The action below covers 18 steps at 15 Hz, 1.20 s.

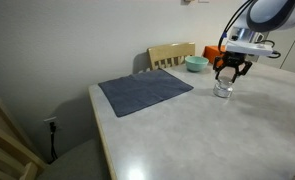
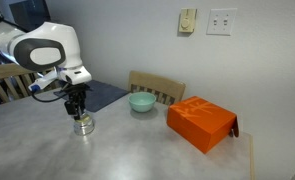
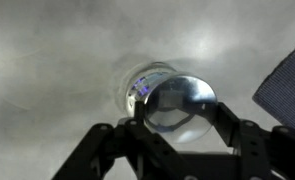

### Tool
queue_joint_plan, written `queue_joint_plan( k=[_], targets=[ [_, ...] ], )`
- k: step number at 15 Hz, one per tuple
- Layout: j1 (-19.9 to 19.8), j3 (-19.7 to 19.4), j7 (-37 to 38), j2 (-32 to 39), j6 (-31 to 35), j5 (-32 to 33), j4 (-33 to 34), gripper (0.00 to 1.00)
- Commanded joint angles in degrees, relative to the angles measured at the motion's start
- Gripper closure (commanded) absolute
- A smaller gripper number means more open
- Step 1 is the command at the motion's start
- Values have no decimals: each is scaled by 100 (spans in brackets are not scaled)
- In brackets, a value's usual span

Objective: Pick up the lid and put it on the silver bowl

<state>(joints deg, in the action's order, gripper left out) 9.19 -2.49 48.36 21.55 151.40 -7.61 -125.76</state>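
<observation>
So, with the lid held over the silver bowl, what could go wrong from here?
1. In the wrist view the lid sits off-centre over the silver bowl; released now, it may land tilted or slide off.
2. The pincer hangs low; pressing down could tip the bowl.

No words, numbers or signs can be read. Nothing written can be made out on the lid [image 3: 179,103], the silver bowl [image 3: 137,82] or the orange box [image 2: 200,124].
</observation>
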Motion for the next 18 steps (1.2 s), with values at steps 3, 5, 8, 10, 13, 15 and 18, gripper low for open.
queue_joint_plan(
  k=[3,5,8,10,13,15,18],
  targets=[
    [33,-10,143,-474,24,11,-422,56],
    [1,-5,157,-544,36,-12,-494,56],
    [-66,-6,136,-538,22,-57,-531,56],
    [-117,-13,110,-463,-6,-81,-501,56],
    [-186,-9,49,-377,-9,-101,-446,56],
    [-220,0,12,-323,-13,-111,-400,56],
    [-239,27,-26,-241,-12,-144,-338,56]
  ],
)
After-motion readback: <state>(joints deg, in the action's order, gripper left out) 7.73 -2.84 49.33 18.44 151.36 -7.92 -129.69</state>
